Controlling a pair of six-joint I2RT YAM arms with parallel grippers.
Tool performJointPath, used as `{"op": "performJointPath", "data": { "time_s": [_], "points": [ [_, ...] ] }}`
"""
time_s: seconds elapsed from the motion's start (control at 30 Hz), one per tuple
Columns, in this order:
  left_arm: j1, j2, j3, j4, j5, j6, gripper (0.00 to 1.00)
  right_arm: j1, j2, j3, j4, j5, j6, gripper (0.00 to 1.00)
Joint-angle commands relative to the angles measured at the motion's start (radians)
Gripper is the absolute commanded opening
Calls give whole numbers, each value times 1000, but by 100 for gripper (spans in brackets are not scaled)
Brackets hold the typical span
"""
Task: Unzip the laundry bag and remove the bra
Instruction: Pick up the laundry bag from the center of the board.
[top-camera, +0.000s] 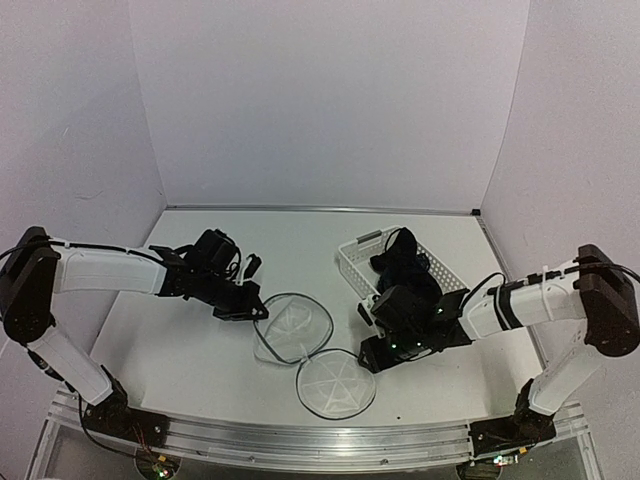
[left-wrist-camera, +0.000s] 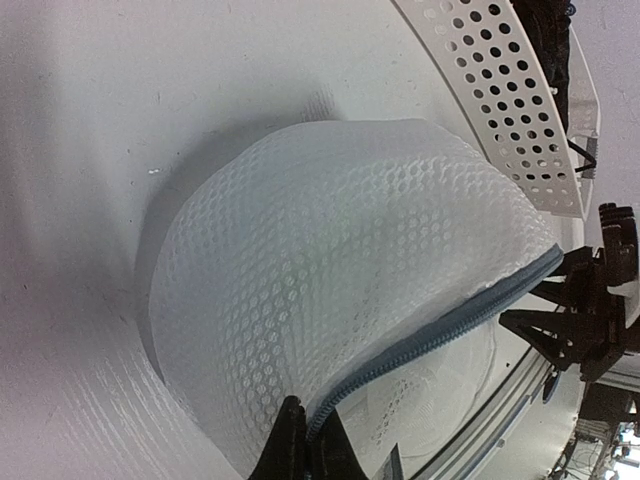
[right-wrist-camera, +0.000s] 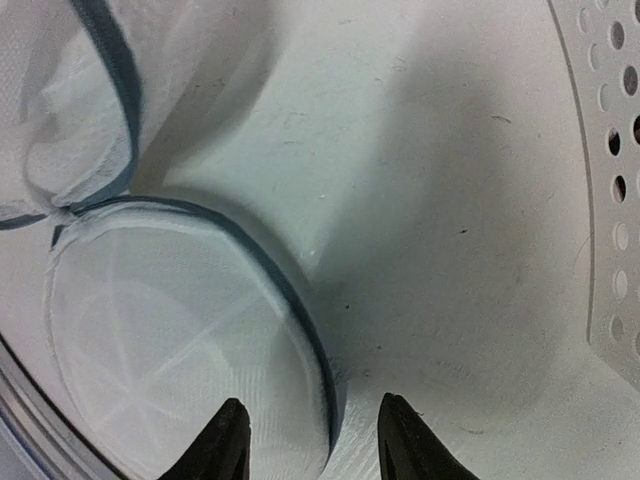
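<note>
The laundry bag (top-camera: 291, 326) is at centre, its left part held up off the table by my left gripper, white mesh with a grey-blue zipper (left-wrist-camera: 450, 335). Its round star-seamed lid panel (top-camera: 336, 385) is folded open toward the near edge. My left gripper (top-camera: 254, 306) is shut on the bag's zipper edge; its fingertips (left-wrist-camera: 292, 432) pinch the mesh beside the zipper. My right gripper (top-camera: 374, 350) is open, and its fingers (right-wrist-camera: 230, 440) straddle the lid's dark wire rim (right-wrist-camera: 300, 310). The bra (top-camera: 403, 264), dark fabric, lies in the white basket, apart from the bag.
The white perforated basket (top-camera: 352, 258) stands right of centre behind my right gripper; its wall shows in the left wrist view (left-wrist-camera: 510, 90) and in the right wrist view (right-wrist-camera: 610, 200). A metal rail (top-camera: 300, 440) runs along the near edge.
</note>
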Motion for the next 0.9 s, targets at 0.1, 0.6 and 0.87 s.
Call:
{"op": "performJointPath", "data": {
  "time_s": [0.1,0.6,0.87],
  "points": [
    [-7,-56,-8,22,-15,-3,0,7,64,27,62,51,14,41],
    [-7,-40,14,16,-12,3,0,30,128,41,65,13,5,15],
    [-7,-51,16,6,-30,6,1,34,110,45,54,12,10,0]
  ]
}}
